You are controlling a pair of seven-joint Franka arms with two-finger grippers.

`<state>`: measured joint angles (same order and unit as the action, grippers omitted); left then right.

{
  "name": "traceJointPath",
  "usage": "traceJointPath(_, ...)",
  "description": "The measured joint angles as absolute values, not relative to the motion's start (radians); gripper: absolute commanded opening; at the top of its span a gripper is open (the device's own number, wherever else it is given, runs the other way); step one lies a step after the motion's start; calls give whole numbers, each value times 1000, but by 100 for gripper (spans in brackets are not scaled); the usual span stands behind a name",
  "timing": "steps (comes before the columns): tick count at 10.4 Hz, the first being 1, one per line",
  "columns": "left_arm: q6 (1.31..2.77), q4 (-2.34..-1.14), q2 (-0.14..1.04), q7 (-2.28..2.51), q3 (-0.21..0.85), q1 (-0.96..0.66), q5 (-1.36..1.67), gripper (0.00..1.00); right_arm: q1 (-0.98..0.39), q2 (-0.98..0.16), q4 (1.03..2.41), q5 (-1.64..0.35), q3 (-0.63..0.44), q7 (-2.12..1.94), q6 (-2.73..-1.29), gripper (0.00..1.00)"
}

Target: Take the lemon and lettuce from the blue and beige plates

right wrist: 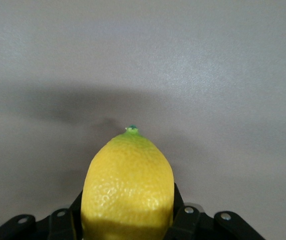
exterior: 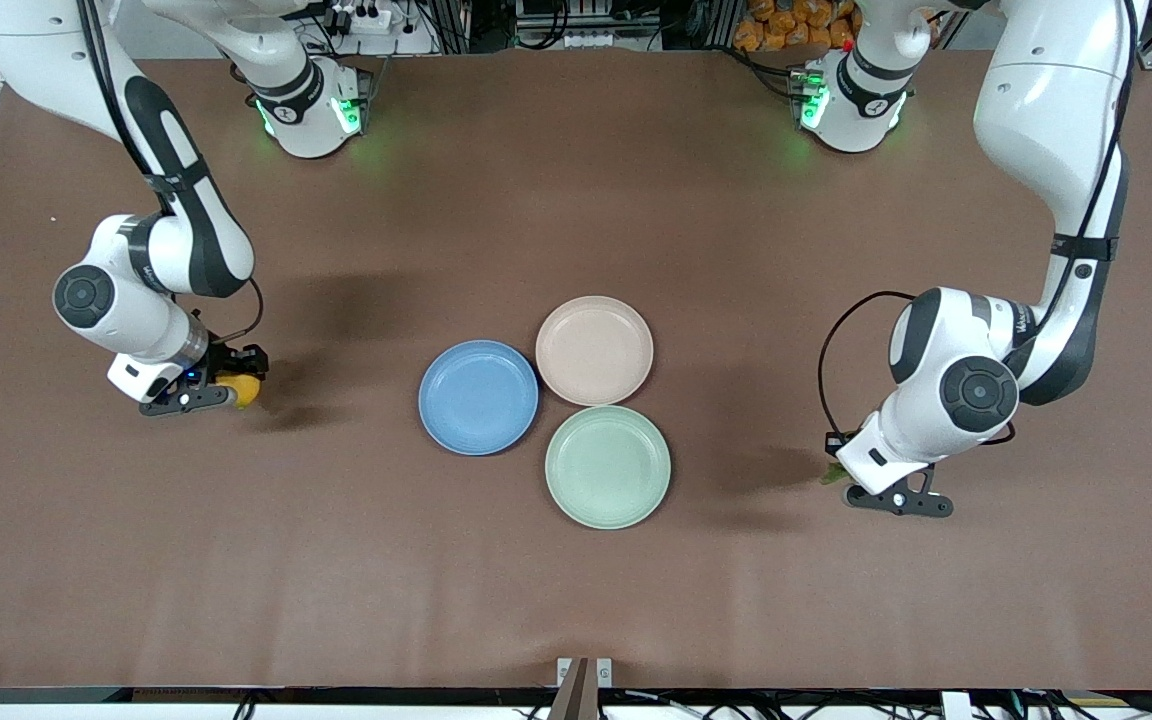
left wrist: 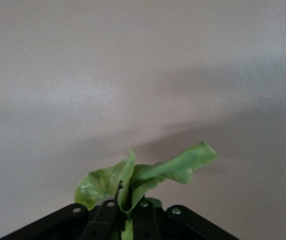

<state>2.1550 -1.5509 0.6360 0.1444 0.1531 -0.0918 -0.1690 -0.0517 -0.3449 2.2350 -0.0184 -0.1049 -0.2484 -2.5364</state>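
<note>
My right gripper (exterior: 226, 385) is shut on the yellow lemon (exterior: 242, 390) and holds it over bare table toward the right arm's end. In the right wrist view the lemon (right wrist: 127, 187) fills the space between the jaws. My left gripper (exterior: 841, 480) is shut on the green lettuce (exterior: 832, 474) over bare table toward the left arm's end. In the left wrist view the lettuce (left wrist: 143, 177) sticks out from the closed jaws. The blue plate (exterior: 478, 397) and the beige plate (exterior: 594, 350) lie bare at the middle of the table.
A pale mint-green plate (exterior: 607, 466) lies nearer the front camera than the beige plate and touches it. The brown table (exterior: 576, 590) runs open around both grippers.
</note>
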Motion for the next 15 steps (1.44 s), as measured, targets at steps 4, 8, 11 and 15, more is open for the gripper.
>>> traceJointPath(4, 2156, -1551, 646, 135, 156, -87, -194, 100, -52, -410, 2239, -19, -104, -248, -2592, 26)
traceJointPath(8, 2156, -1588, 604, 161, 174, -79, -185, 100, -53, -411, 2218, -20, -104, -208, -2573, 100)
traceJointPath(11, 2152, -1731, 471, 198, 205, -80, -153, 100, -60, -393, 2069, -20, -103, -167, -2307, 100)
traceJointPath(15, 2151, -1914, 292, 198, 204, -51, -129, 100, -60, -336, 1907, -20, -137, -162, -2155, 100)
